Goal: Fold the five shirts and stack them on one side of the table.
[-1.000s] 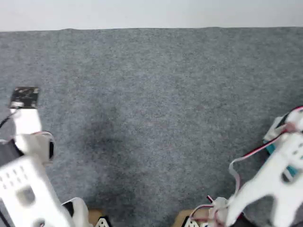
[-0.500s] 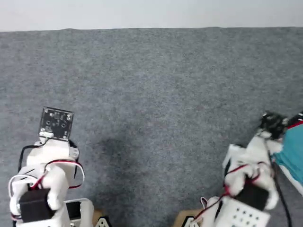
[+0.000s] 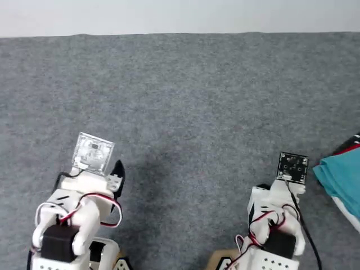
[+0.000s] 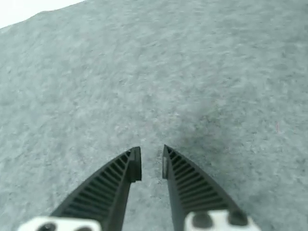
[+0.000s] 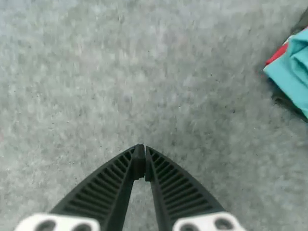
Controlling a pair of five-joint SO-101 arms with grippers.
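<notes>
High view: a teal shirt (image 3: 342,175), soft and creased, is seen at the right edge of the grey felted table (image 3: 185,95); both arms are tucked at the near edge. Left wrist view: the left gripper (image 4: 150,161) is held over bare felt, ribbed jaws narrowly parted, empty. Right wrist view: the right gripper (image 5: 144,161) is closed tip to tip on nothing; red cloth (image 5: 275,56) is seen under the teal; the jaws should be opened before limp fabric is pinched at a hem.

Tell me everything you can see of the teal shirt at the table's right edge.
The teal shirt is soft cloth lying in creased folds on the grey table cover at its right edge, partly cut off by the high view's border. A strip of red cloth touches its far side; whether that is another shirt is unclear.
</notes>
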